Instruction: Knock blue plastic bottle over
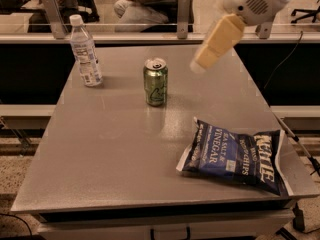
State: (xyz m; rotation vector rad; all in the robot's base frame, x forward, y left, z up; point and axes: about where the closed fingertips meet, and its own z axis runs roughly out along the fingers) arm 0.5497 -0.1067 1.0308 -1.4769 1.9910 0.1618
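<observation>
The blue plastic bottle [85, 52], clear with a white cap and a white-and-blue label, stands upright at the table's far left corner. My gripper [198, 64] hangs in the air above the table's far right part, on a white arm coming in from the top right. It is to the right of the green soda can [155, 81] and well to the right of the bottle, touching neither.
A green soda can stands upright at the far middle of the grey table [110, 154]. A dark blue chip bag [234, 156] lies flat at the near right. A glass barrier with metal posts [54, 15] runs behind the table; a seated person [145, 1] is beyond it.
</observation>
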